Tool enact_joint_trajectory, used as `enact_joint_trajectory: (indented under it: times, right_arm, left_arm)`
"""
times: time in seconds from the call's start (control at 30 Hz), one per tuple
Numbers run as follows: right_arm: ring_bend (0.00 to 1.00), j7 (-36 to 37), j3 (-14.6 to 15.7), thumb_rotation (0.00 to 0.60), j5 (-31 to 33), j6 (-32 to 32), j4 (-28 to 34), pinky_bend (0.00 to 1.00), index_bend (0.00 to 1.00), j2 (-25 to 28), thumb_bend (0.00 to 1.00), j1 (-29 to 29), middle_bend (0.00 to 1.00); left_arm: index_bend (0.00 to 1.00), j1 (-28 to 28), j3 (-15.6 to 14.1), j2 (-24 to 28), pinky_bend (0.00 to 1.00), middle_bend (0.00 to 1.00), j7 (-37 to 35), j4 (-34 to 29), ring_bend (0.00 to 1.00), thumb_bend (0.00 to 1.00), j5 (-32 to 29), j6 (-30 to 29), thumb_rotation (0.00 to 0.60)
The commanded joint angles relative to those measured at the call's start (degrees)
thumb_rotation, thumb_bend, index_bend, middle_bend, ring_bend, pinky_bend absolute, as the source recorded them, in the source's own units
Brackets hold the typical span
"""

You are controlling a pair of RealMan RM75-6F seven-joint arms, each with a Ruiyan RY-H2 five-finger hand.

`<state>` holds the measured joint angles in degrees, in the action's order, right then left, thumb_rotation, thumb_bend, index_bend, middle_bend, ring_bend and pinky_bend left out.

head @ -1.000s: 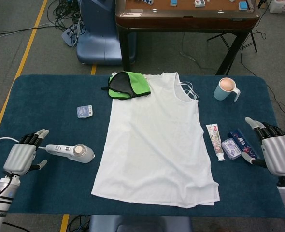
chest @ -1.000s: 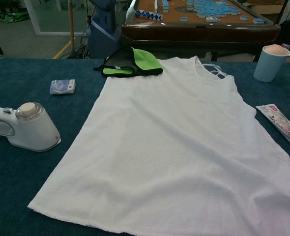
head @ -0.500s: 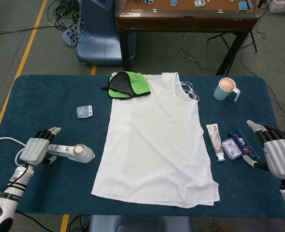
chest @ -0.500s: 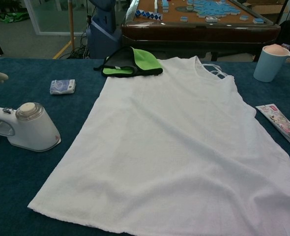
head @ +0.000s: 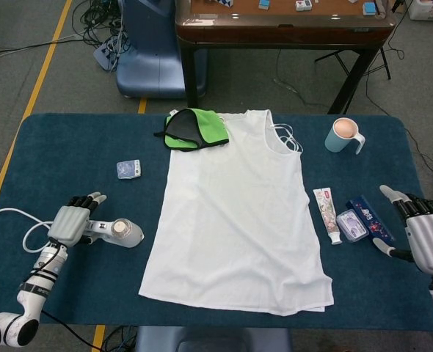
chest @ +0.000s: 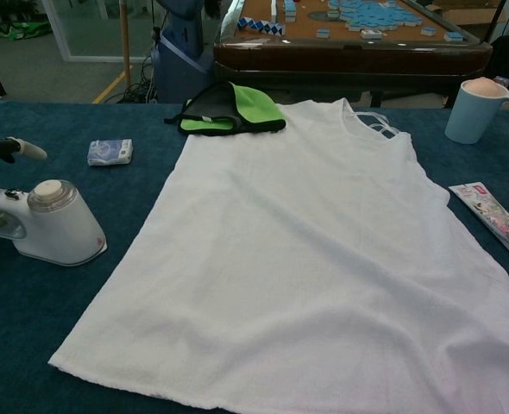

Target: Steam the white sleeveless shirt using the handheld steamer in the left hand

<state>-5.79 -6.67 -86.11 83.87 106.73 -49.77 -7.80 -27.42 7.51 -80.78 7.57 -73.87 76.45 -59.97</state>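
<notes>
Left hand [head: 71,222] hovered over steamer [head: 117,232] handle, fingers extended, not closed: placed for grasp, likely. Steamer lay on table [head: 77,147], just left of white sleeveless shirt [head: 238,220]. Shirt lay spread flat at centre, ready for steaming. Right hand [head: 426,238] idled at far right, fingers spread, holding nothing.

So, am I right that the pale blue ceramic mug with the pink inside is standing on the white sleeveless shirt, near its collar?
Not quite: the pale blue ceramic mug stands on the bare dark blue table cover, apart from the white sleeveless shirt and beyond its right shoulder strap. It is near the collar end, as you say. The head view shows the gap clearly.
</notes>
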Motion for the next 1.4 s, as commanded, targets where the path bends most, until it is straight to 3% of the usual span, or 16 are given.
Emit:
enact_joint_trajectory:
  times: [0.03, 0.63, 1.1, 1.4]
  right_arm:
    - [0.23, 0.2, 0.1, 0.600, 0.1, 0.0, -0.1, 0.28, 0.14, 0.0, 0.04, 0.1, 0.25]
    - [0.23, 1.1, 0.6, 0.600, 0.8, -0.4, -0.8, 0.28, 0.14, 0.0, 0.04, 0.4, 0.25]
    - [0.23, 2.1, 1.0, 0.600, 1.8, -1.0, -1.5, 0.28, 0.22, 0.2, 0.04, 0.8, 0.25]
    - [0.23, 2.8, 1.1, 0.600, 1.9, -1.2, -1.9, 0.28, 0.23, 0.1, 0.05, 0.9, 0.25]
  left_arm:
    - [0.18, -0.6, 0.4, -1.3, 0.17, 0.18, -0.6, 1.3, 0.21, 0.17, -0.2, -0.2, 0.600]
    - [0.38, -2.5, -1.1, -5.8, 0.27, 0.35, -4.4, 6.5, 0.33, 0.17, 1.9, -0.1, 0.600]
    - [0.52, -3.8, -0.8, -9.0, 0.50, 0.55, -3.7, 9.3, 0.51, 0.17, 1.0, 0.8, 0.600]
    - [0.61, -4.0, -0.4, -10.5, 0.58, 0.67, -6.6, 11.4, 0.60, 0.17, 1.8, -0.9, 0.600]
